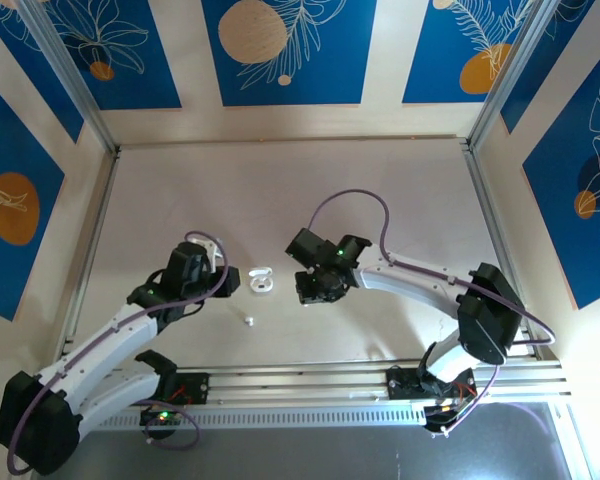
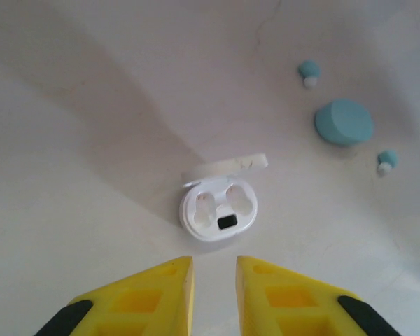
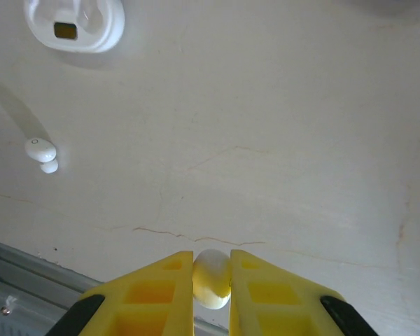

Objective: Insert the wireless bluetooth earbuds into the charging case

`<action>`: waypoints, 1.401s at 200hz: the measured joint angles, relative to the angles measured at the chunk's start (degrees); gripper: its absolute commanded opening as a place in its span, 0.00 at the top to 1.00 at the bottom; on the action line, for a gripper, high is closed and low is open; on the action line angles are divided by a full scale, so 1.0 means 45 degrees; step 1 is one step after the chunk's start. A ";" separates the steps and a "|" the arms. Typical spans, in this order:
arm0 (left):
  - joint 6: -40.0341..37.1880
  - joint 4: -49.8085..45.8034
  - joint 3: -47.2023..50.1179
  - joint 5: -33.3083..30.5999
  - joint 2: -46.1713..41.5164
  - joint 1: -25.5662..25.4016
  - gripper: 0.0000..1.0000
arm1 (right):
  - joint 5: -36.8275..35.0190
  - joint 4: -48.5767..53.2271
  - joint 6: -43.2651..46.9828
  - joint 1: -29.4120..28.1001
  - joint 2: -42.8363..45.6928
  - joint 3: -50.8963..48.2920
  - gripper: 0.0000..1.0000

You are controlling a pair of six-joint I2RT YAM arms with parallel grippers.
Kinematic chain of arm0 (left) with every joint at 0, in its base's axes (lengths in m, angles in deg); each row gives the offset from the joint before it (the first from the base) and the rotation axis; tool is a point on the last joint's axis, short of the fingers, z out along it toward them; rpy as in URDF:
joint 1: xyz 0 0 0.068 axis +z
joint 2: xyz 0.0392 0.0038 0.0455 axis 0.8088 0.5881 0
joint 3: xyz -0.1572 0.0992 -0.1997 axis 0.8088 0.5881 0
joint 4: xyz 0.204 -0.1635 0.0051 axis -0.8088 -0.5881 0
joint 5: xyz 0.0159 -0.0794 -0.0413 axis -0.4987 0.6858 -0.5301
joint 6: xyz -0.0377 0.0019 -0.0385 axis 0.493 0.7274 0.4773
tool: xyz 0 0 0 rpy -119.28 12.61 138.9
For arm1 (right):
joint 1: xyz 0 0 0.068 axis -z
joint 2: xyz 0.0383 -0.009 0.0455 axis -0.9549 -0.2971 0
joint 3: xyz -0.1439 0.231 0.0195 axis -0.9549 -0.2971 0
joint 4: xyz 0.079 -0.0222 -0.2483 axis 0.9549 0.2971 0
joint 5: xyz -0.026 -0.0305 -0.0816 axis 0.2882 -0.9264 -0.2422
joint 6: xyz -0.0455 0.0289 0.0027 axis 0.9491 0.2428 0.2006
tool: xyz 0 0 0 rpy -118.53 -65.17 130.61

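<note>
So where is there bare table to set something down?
Bare: the far half of the table, up to the back rail. Crowded: the middle, where the open white case and a loose white earbud sit by the left gripper and right gripper.

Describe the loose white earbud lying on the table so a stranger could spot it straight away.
Find the open white charging case in the middle of the table. Just toward the near edge from it lies a tiny white earbud, alone on bare tabletop. The other white bud is pinched in the right gripper; this one lies free.
</note>
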 measured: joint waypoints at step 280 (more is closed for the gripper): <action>0.2025 0.4590 0.3653 0.0287 -0.1311 0.4561 0.73 | -0.6387 0.9471 -0.0486 -0.2584 -1.0205 1.3070 0.84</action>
